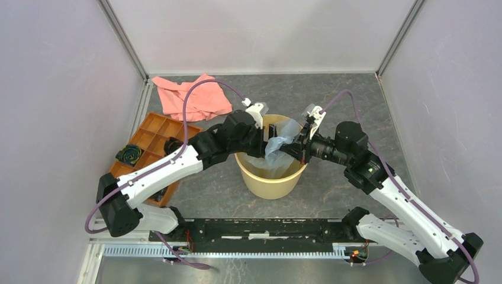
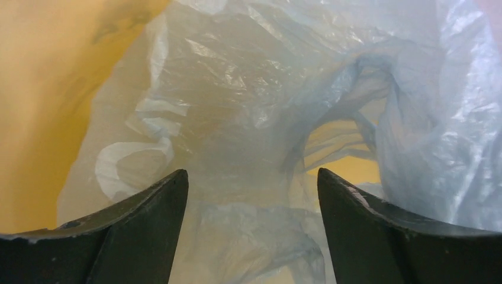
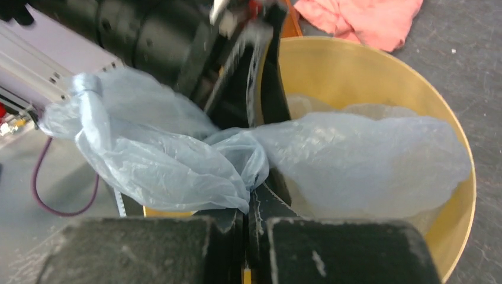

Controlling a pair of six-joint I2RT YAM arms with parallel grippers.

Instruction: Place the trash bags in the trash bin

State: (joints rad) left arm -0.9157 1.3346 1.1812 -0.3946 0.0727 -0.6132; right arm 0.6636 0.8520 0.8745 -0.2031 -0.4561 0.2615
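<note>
The pale yellow trash bin (image 1: 271, 184) stands in the middle of the table. A translucent pale blue-grey trash bag (image 1: 283, 142) lies partly inside it and bunches up over the bin's opening. My right gripper (image 1: 302, 148) is shut on a gathered fold of the bag (image 3: 177, 165) above the bin's opening. My left gripper (image 1: 264, 142) reaches into the bin from the left, jaws open, with bag film (image 2: 248, 118) loose between and beyond the fingers (image 2: 148, 231). The bin wall (image 2: 41, 106) shows at the left of that view.
A salmon-pink cloth (image 1: 192, 96) lies at the back left. An orange compartmented tray (image 1: 155, 139) holding a dark coiled item (image 1: 129, 155) sits left of the bin, under the left arm. Grey walls close in both sides and the back.
</note>
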